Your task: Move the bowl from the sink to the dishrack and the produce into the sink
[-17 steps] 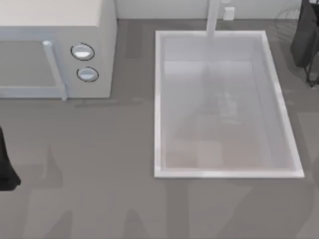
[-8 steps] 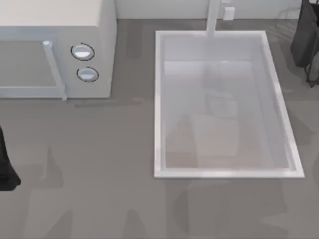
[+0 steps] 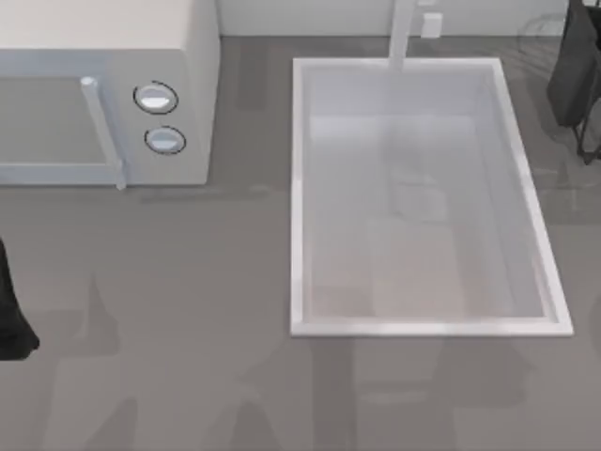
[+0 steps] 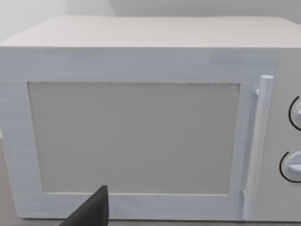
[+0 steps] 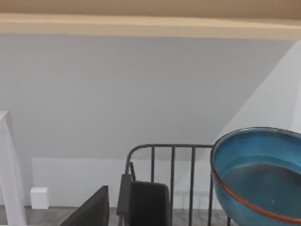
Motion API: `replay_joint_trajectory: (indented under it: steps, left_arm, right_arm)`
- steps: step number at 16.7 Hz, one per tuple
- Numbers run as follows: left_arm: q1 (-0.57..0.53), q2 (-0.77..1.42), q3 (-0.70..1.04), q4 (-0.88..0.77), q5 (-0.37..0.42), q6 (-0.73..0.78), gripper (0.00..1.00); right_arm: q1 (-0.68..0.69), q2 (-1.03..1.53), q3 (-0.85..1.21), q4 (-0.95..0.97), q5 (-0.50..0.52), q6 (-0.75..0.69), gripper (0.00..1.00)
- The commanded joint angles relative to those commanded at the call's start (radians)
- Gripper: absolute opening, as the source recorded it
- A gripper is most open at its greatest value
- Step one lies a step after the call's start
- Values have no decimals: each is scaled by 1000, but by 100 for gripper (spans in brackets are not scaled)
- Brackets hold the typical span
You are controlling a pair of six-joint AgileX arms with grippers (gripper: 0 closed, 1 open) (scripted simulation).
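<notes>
Found the round glossy blue bowl with a dark teal inside and a thin reddish-brown rim tilted, close to the right tool, just in front of the upright bars of the dark wire dishrack by the pale back wall. Could not tell how far open that tool was, nor whether it gripped the bowl or had let it lean in the rack. Saw the large white rectangular sink with its pale grey floor bare, so judged the bowl's step to be in hand or near done. Noted the left tool, state likewise not to be told, parked at the bench's left edge, facing the boxy white microwave. Next called for: settling the bowl steadily in the rack, backing away without knocking it, then fetching the produce for the sink.
</notes>
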Motion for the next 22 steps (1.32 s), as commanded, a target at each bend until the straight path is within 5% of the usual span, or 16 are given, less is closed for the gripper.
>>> replay_joint_trajectory:
  steps: [11, 22]
  left_arm:
    - [0, 0, 0, 0, 0, 0, 100]
    - [0, 0, 0, 0, 0, 0, 100]
  right_arm:
    - [135, -839, -446, -366, 105, -12, 100]
    - [157, -934, -516, -433, 144, 9, 100]
